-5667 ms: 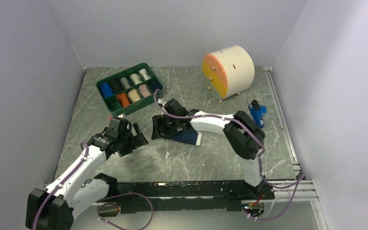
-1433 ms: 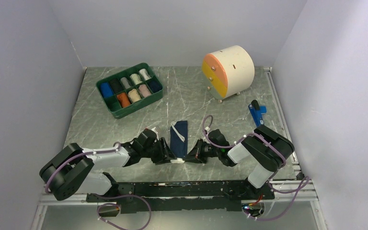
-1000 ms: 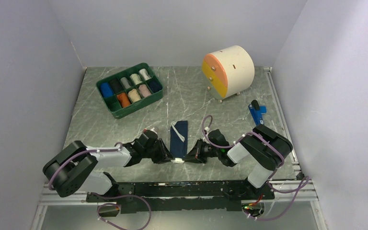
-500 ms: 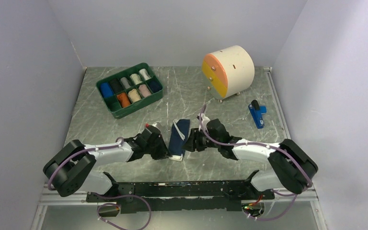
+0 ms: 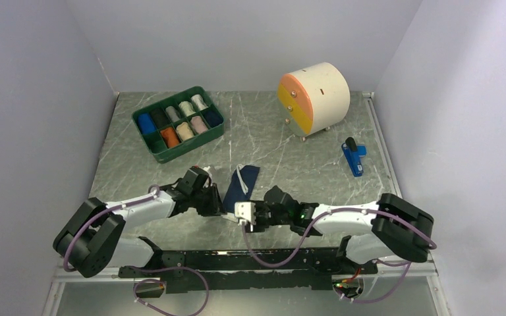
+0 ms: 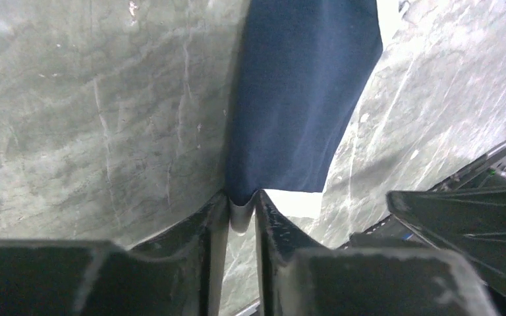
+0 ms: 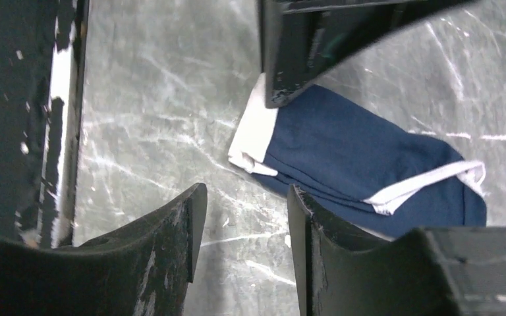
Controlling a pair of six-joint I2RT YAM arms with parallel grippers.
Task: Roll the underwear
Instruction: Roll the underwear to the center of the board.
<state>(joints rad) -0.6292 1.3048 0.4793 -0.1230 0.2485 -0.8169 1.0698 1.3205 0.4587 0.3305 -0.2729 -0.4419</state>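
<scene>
**Hazards, nearest first**

1. The right gripper (image 7: 246, 197) stands open and empty, low over the bench (image 5: 290, 151). It is just short of the white waistband end (image 7: 253, 135) of the navy underwear (image 5: 244, 182). If it closes from here, it likely meets bare bench or takes only the waistband lip. The roll would then start loose or not start at all.

2. The left gripper (image 6: 240, 201) is closed on a thin pinch of cloth at the near corner of the navy underwear. Only a small fold sits between its jaws. A pull or lift could draw the cloth out of the grip. A firm drag could skew the whole strip.

3. One finger of the left gripper shows close ahead in the right wrist view. Both grippers work at the same end of the garment, so a converging move risks contact between them.

4. The navy underwear lies flat on the bench as a folded strip, angled away from the arms. Its white trim protrudes at the far end. Uneven tension between the two corners could open the fold or produce a cone-shaped roll.

5. The green tray (image 5: 191, 146) of finished rolls and the round drawer unit (image 5: 316, 95) stand well apart from the work and appear to be at little risk.
</scene>
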